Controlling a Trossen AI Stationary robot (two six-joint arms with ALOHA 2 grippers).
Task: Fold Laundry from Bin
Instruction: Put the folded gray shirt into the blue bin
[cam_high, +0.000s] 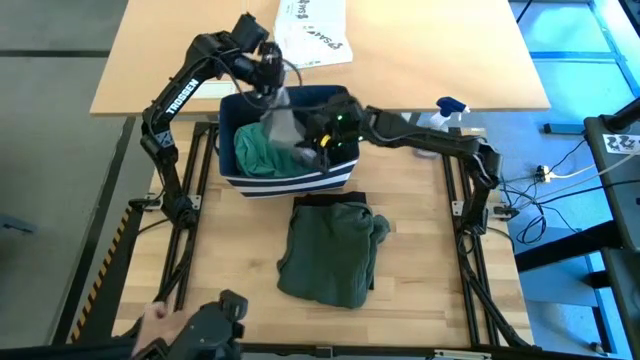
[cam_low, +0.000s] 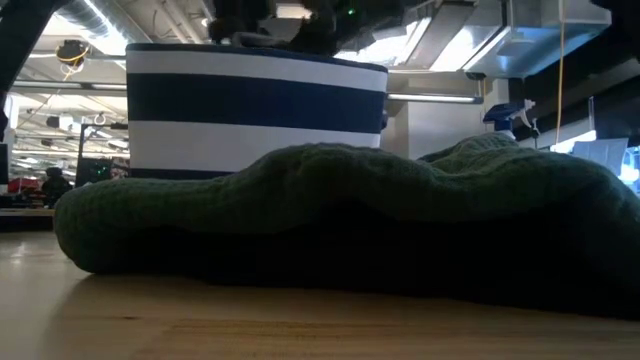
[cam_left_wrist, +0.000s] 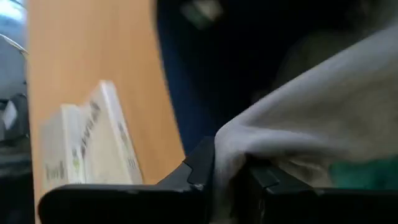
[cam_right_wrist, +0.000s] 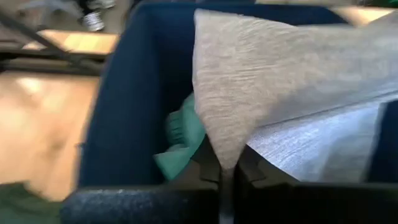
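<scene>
The navy bin (cam_high: 290, 180) with white stripes stands mid-table, also seen in the low view (cam_low: 255, 100). A teal garment (cam_high: 260, 150) lies inside it. A light grey garment (cam_high: 282, 122) hangs above the bin's inside, between my two grippers. My left gripper (cam_high: 274, 98) is over the bin's far rim and shut on it. My right gripper (cam_high: 318, 138) is over the bin's right part and also shut on it. A dark green garment (cam_high: 330, 250) lies folded on the table in front of the bin, over something black (cam_high: 330, 200). My left gripper (cam_left_wrist: 230, 180) pinches a bunched fold of the grey garment (cam_left_wrist: 231, 146) between its two fingers, slanting down from the far left. The cloth runs away from the fingers over the bin. My right gripper (cam_right_wrist: 227, 177) pinches a pointed corner of the grey garment (cam_right_wrist: 225, 155) between its two fingers, coming from the table's right and slanting down. The cloth widens away from the fingers, lifted above the teal garment (cam_right_wrist: 183, 140).
A white printed box (cam_high: 312, 30) lies on the far table behind the bin. A spray bottle (cam_high: 450, 108) stands at the right, beside my right arm. A person's hand (cam_high: 155, 320) shows at the near left edge. Bare wood lies left and right of the green garment.
</scene>
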